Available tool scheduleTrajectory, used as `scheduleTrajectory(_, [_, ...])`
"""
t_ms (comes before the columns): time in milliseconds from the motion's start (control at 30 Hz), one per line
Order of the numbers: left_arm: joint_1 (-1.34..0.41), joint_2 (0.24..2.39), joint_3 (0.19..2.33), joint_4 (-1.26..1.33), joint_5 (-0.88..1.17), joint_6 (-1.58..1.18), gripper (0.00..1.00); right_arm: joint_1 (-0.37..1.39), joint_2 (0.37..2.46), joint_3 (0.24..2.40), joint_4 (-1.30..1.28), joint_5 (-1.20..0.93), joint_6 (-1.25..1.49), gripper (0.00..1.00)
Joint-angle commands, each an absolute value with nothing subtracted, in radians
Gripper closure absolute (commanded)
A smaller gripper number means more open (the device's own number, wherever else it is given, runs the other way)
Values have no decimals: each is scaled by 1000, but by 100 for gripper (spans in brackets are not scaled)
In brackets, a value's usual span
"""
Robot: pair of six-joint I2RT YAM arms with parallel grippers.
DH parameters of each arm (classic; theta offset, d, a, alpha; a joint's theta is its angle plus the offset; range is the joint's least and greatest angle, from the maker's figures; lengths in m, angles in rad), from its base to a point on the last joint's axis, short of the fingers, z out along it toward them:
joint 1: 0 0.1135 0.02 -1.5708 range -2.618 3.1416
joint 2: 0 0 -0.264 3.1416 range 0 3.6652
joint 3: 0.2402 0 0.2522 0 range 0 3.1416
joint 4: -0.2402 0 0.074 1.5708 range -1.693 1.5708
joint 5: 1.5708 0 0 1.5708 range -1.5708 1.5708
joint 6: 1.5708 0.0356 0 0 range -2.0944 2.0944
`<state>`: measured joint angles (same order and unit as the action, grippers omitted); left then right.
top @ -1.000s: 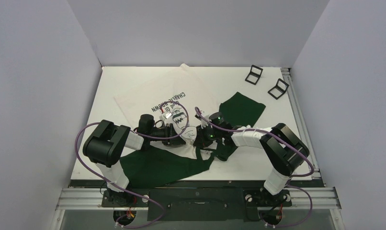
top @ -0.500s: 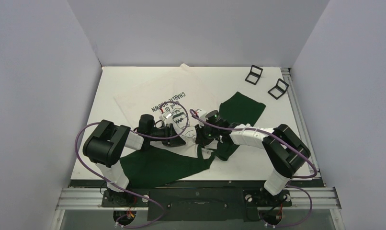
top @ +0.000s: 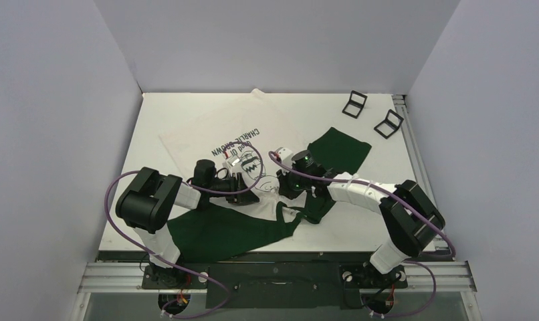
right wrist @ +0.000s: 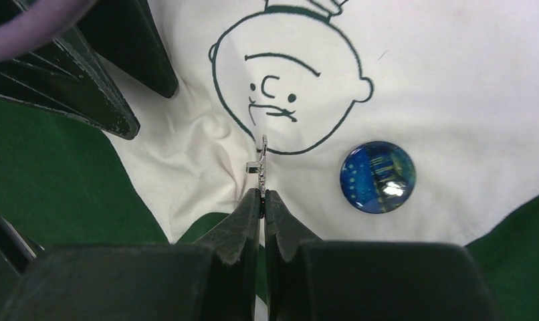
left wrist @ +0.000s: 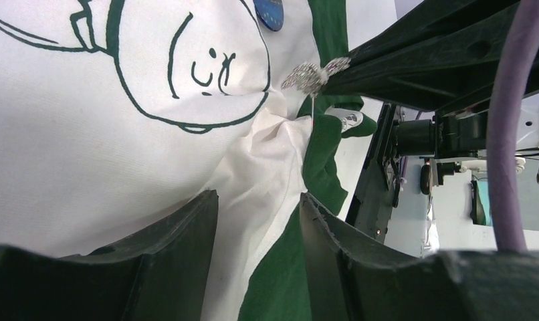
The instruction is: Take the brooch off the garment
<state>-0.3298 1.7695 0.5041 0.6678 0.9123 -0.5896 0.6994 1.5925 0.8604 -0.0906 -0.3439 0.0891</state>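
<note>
The white garment [top: 210,134] with green sleeves lies spread on the table, its cartoon face [right wrist: 290,87] under both grippers. My right gripper [right wrist: 262,195] is shut on a small silver brooch [right wrist: 262,164], seen edge-on and standing up from puckered cloth just below the face. The left wrist view shows the same brooch [left wrist: 307,75] glittering at the right gripper's tips. A round blue badge [right wrist: 378,176] sits on the cloth to its right. My left gripper [left wrist: 259,195] is open, its fingers [right wrist: 113,100] resting on the cloth beside the brooch, with a white fold between them.
Two black folding stands [top: 354,103] [top: 388,123] sit at the back right. One green sleeve [top: 337,150] lies right of the grippers, the other [top: 220,231] near the table's front edge. A metal rail [top: 414,160] runs along the right side.
My right gripper has shifted a little away and to the right, and its arm has swung outward. The left arm has not moved.
</note>
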Motion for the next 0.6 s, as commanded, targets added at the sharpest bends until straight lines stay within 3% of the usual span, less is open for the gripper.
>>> scheduleTrajectory(0, [-322,1743,525,697,921,-567,54,671,1502,899,-65,-362,57,100])
scheduleTrajectory(200, [-305,1659,535,686,919,-542,43,610,1453,891,-19,-519,119,100])
scheduleTrajectory(400, [-271,1601,556,675,900,-522,25,544,1433,860,162,-769,315,100])
scheduleTrajectory(533, [-265,1584,573,687,883,-530,1,534,1428,825,414,-882,533,100])
scheduleTrajectory(567, [-267,1582,576,702,881,-549,2,533,1435,810,467,-914,635,100])
